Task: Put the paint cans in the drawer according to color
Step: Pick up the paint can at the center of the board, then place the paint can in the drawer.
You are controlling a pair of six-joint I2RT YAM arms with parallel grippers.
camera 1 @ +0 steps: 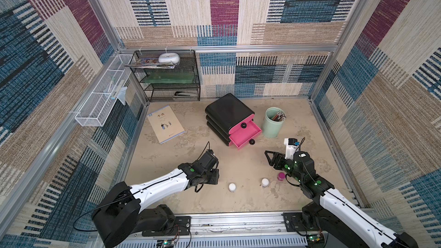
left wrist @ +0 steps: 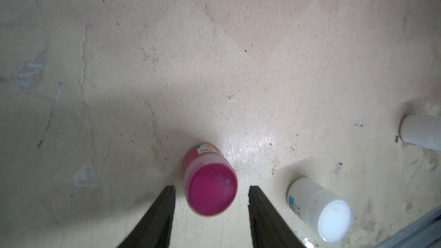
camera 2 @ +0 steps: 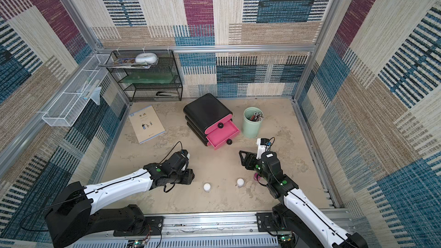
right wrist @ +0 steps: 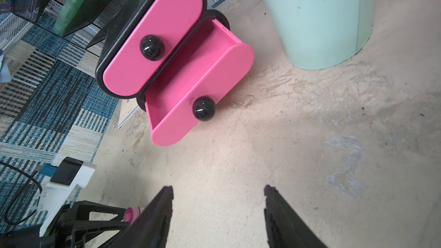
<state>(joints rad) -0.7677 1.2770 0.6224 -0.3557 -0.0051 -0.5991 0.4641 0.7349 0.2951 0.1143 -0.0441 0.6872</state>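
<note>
Bench (camera 1: pixel 238 201), sandy and rough, carried a glossy black drawer unit (camera 1: pixel 226 110) with rounded corners, its middle pink tray pulled out. Facing it, the right claw (right wrist: pixel 218 194) hung spread and empty. The left claw (left wrist: pixel 212 187) stood spread around a small round magenta paint can (left wrist: pixel 210 180), apparently not touching. Closing squarely on its smooth plastic sides would likely avoid tipping it. Two white cans (camera 1: pixel 232 186) stood nearby.

I am seeing bright light. The magenta paint can (left wrist: pixel 210 184) is looking blurry. Walls (camera 1: pixel 35 67) are slanting at three and nine o'clock.
</note>
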